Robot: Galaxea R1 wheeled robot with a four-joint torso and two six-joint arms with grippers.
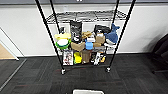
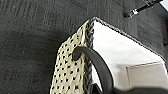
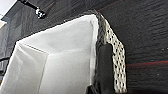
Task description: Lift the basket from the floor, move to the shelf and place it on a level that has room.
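Head view: one shelf point(image 1: 85, 37) ahead on floor point(image 1: 37, 80); one basket point(image 2: 72, 72) near; both pincers' grip unclear.

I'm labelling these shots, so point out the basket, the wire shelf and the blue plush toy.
basket point(image 3: 65, 62), right wrist view, white cloth lining inside.
wire shelf point(image 1: 47, 30), head view, front left post.
blue plush toy point(image 1: 112, 37), head view, its body.

The white-lined basket point(image 3: 62, 60) sits above dark carpet floor point(image 3: 145, 32).
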